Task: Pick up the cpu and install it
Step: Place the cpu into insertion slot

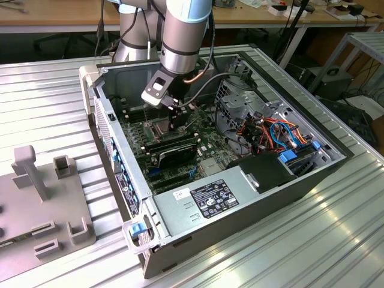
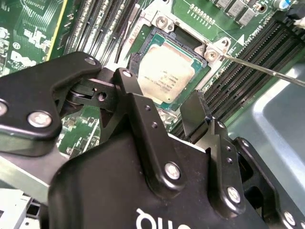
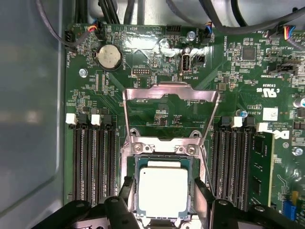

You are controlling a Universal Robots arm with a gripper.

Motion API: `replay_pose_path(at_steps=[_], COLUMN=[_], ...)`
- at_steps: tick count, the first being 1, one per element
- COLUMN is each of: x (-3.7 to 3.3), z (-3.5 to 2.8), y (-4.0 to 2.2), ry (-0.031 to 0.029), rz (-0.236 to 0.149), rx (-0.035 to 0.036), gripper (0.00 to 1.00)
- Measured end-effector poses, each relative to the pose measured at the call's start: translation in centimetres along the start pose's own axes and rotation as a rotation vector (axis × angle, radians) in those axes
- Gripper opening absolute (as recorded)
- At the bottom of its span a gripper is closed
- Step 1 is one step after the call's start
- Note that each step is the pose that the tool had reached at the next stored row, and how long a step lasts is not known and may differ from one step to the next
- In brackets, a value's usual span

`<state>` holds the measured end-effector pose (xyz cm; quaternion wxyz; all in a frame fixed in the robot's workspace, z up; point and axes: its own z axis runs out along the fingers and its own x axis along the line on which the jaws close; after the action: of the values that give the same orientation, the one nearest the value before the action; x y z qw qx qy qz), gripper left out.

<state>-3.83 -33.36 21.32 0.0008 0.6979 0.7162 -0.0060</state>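
The cpu [image 3: 163,192], one grey square bearing faint print, is lying flat in the motherboard's [image 3: 157,57] socket, beside one raised metal frame [image 3: 170,102]. The gripper [image 2: 159,95] is hanging over it, fingers spread, gripping nothing.

cpu [image 2: 167,76] flat in its socket [image 2: 138,59], gripper [image 2: 159,90] over it — fingers [image 2: 131,98] apart

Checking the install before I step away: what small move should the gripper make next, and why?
Probably lift straight up: the cpu lies flat in the socket, the gripper straddles it with fingers apart, and the hinged frame stands open.
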Motion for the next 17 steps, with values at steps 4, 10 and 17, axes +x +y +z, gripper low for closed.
replay_pose_path(at_steps=[4, 10, 17], x=[0.0, 0.0, -0.01], z=[-0.55, -0.62, -0.63], y=[0.0, 0.0, 0.0], ry=[0.0002, 0.0001, 0.0], rz=[0.0, 0.0, 0.0], rx=[-0.0002, 0.0, -0.0001], gripper=[0.62, 0.62, 0.62])
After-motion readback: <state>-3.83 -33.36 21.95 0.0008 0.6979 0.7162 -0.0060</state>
